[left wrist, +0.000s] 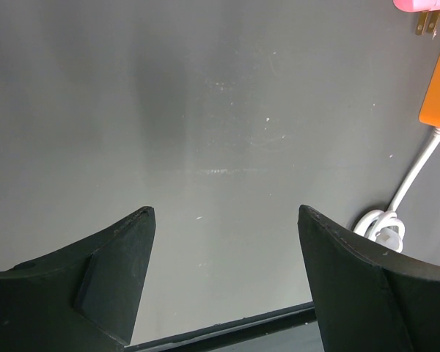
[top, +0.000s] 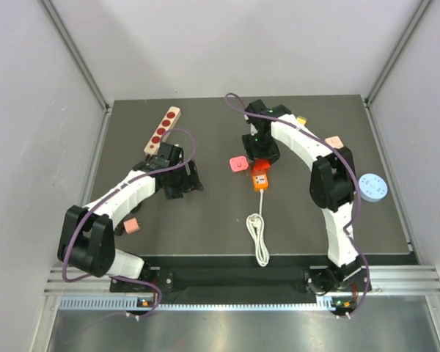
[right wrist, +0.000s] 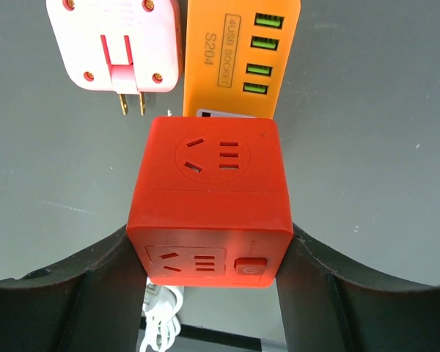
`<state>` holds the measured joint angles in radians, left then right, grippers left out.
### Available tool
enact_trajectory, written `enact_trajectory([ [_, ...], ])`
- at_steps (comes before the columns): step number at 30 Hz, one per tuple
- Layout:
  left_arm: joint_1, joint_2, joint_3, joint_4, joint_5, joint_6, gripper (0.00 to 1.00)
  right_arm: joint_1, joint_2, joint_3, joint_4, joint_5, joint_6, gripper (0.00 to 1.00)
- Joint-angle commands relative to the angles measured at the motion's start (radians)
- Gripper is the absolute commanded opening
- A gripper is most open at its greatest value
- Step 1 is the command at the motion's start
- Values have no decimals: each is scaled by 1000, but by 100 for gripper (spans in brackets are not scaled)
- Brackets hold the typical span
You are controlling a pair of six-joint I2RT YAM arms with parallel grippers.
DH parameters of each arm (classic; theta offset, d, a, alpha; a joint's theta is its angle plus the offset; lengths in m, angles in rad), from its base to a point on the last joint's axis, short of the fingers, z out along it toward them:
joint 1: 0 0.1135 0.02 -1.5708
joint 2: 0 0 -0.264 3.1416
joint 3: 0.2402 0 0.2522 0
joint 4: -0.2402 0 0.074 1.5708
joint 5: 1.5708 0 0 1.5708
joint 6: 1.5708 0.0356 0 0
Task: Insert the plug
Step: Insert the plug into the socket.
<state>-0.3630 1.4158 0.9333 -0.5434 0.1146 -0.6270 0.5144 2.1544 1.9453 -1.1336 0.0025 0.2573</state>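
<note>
Right wrist view has the plug point(right wrist: 209, 202) at the centre of the frame: a red cube with the right jaws clamped on its two opposite side faces, low on the block. Beyond it, at upper middle, lies the orange strip point(right wrist: 238, 55), its near end hidden under the cube. A pink adapter point(right wrist: 114, 48) sits just beside the strip at upper left, prongs pointing toward the plug. The plug's underside is hidden, so I cannot tell whether its pins have entered the strip.

In the top external view the plug point(top: 260, 168) sits right of centre on the counter point(top: 205, 220), with the strip's white cord point(top: 260, 238) coiled below it. The left jaws stand wide apart over bare counter at left centre, holding nothing.

The plug looks like hard, stiff plastic, probably light, with smooth, slightly glossy faces that could slip under a weak pinch. Its flat parallel sides are the sensible place to hold it, as now, keeping off the switch and the socket faces. Being rigid, it likely needs to go down square; a tilt could bind the pins.
</note>
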Motion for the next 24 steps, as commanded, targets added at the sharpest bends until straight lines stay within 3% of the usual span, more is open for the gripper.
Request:
enact_trajectory([
  [1, 6, -34, 24, -4, -9, 7, 83, -7, 58, -57, 71, 51, 11, 0],
  [24, 9, -44, 61, -18, 0, -14, 84, 42, 266, 60, 69, 57, 14, 0],
])
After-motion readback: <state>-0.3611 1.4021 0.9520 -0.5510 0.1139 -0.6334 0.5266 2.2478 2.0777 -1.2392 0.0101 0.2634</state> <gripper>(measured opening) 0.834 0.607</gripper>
